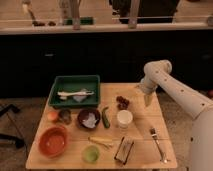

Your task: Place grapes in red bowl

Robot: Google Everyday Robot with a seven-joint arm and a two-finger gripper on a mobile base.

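The grapes [122,102], a small dark red-purple cluster, lie on the wooden table [145,130] just behind the white cup [124,119]. The red bowl [53,140], wide and orange-red, sits at the table's front left. My gripper [148,100] hangs from the white arm [170,87] at the right, pointing down, to the right of the grapes and a little above the table. It holds nothing that I can see.
A green tray [75,91] with white utensils sits at the back left. A dark brown bowl [88,118], an orange-pink fruit [52,116], a green pepper [106,118], a light-green cup [90,154], a fork [157,142] and a dark packet [124,149] are spread over the table.
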